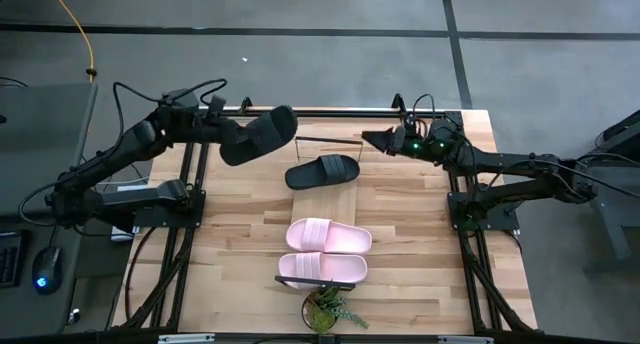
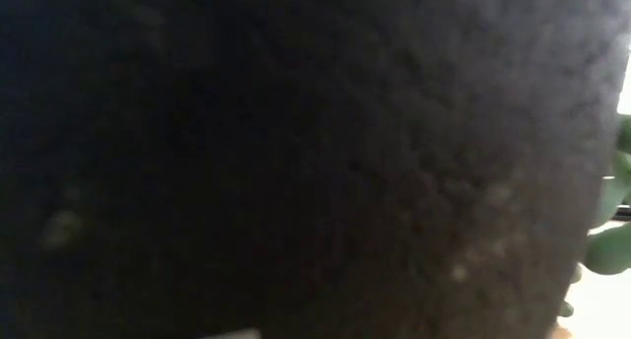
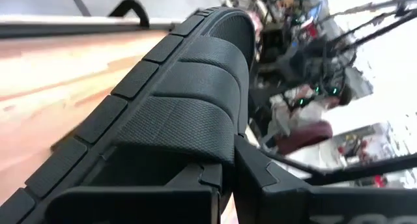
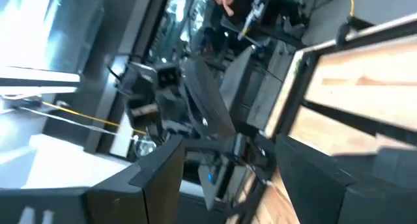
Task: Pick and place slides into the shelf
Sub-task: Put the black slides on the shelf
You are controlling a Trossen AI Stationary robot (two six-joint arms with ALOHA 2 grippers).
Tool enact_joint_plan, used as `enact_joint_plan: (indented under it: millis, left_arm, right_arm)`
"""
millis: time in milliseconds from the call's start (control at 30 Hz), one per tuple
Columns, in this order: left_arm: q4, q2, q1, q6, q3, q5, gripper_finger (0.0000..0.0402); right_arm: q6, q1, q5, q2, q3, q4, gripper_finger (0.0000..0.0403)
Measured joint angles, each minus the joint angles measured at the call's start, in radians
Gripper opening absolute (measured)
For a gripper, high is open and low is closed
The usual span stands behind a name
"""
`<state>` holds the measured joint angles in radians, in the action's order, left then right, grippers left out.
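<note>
My left gripper (image 1: 232, 144) is shut on one black slide (image 1: 262, 132) and holds it in the air over the table's far left part. The left wrist view shows this slide's ribbed strap (image 3: 182, 87). The other black slide (image 1: 322, 171) lies flat on the shelf's light plank, near the thin black end bar (image 1: 330, 141). The pink pair (image 1: 328, 236) (image 1: 322, 269) lies side by side closer to the near edge. My right gripper (image 1: 375, 139) is open (image 4: 228, 178) and hovers at the far edge, right of the bar, touching nothing. My left gripper pinches the black slide at one side (image 3: 215, 160) between its two fingers, coming level from the table's left. The slide points away from the fingers toward the table's right. It is lifted clear and tilted, its ribbed strap turned toward the wrist camera.
A small potted plant (image 1: 330, 309) stands at the near edge, below the pink pair. The low view is almost filled by a dark surface close to the lens, with green leaves (image 2: 606, 240) at its side. Bare wood (image 1: 410, 234) lies right of the slides.
</note>
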<state>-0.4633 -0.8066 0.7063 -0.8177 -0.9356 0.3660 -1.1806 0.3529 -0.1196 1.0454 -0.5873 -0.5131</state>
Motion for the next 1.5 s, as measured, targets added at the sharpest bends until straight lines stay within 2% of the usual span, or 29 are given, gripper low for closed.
enact_joint_plan:
  millis: [233,467,600,767,1233,1500]
  left_arm:
    - [-0.035,-0.026,-0.015,0.01,-0.002,0.089,0.0007]
    - [-0.012,-0.112,-0.15,0.026,-0.002,0.073,0.0003]
    - [0.011,-0.17,-0.241,0.026,-0.002,0.032,0.0006]
    - [0.021,-0.226,-0.305,0.028,-0.002,-0.019,0.0003]
    - [0.158,-0.365,-0.354,0.009,-0.002,-0.016,0.0005]
    - [0.28,-0.477,-0.438,-0.032,-0.003,-0.033,0.0003]
  right_arm:
    - [-0.001,0.036,-0.002,0.0,0.0,-0.083,0.0231]
    - [-0.006,0.04,0.009,0.0,0.0,-0.105,0.0231]
    - [-0.016,0.04,0.013,0.0,0.0,-0.105,0.0231]
    - [-0.016,0.039,0.007,0.0,0.0,-0.104,0.0231]
    - [-0.018,0.039,0.002,0.0,0.0,-0.095,0.0231]
    - [-0.016,0.039,-0.005,0.0,0.0,-0.081,0.0231]
